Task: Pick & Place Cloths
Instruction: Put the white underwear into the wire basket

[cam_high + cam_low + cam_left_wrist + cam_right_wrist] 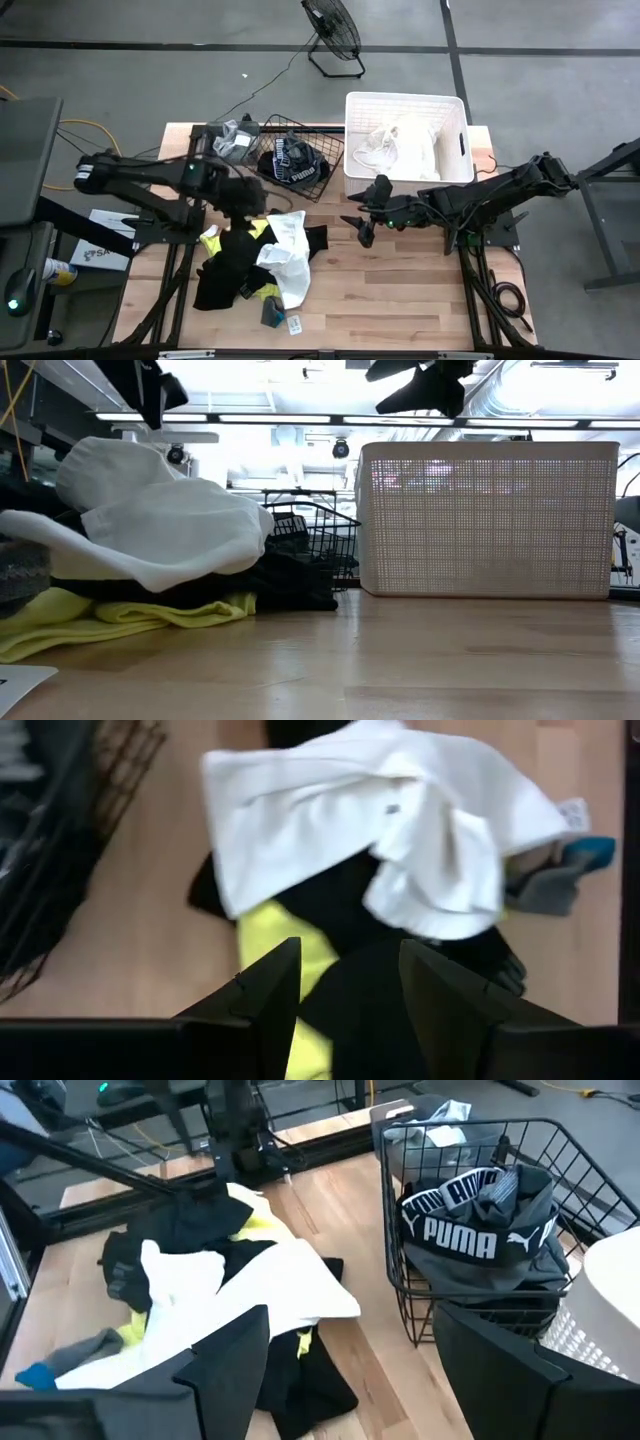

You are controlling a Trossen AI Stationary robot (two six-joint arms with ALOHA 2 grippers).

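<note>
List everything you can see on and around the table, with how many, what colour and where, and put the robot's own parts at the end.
cloth pile: one heap, black, white and neon yellow, on the table's left half
white cloth: one, on top of the heap
wire basket: one, black, at the table's back, holding a black cloth with white lettering
grey cloth: one, left of the basket
plastic tub: one, white, back right, white cloths inside
fan: one, black, on the floor behind
left hand: one, dark, over the heap, part open
right hand: one, dark, open, in front of the tub
</note>
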